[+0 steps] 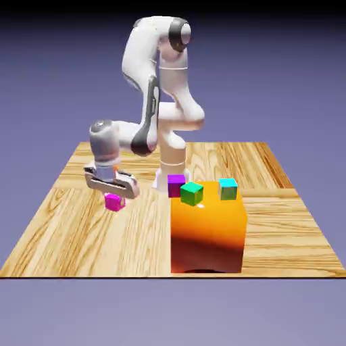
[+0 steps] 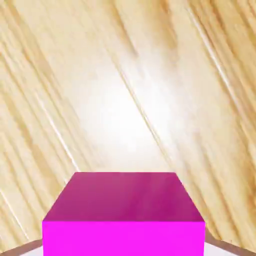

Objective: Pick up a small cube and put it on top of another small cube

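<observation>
You have a table (image 1: 81, 230) of pale, glossy grained wood under the gripper (image 1: 113, 192); a smooth, matt magenta cube (image 2: 124, 215) between its fingers; a glossy orange block (image 1: 208, 233) beside it.

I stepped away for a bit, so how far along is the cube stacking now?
Done: the gripper has closed on the tiny bright magenta-pink cube, which fills the bottom of the hand view between the fingers. In hand: the cube appears lifted just off the wooden table, on the exterior view's left. Left: carry it to the tiny teal-cyan cube on top of the big orange block, set it on top and release.
</observation>
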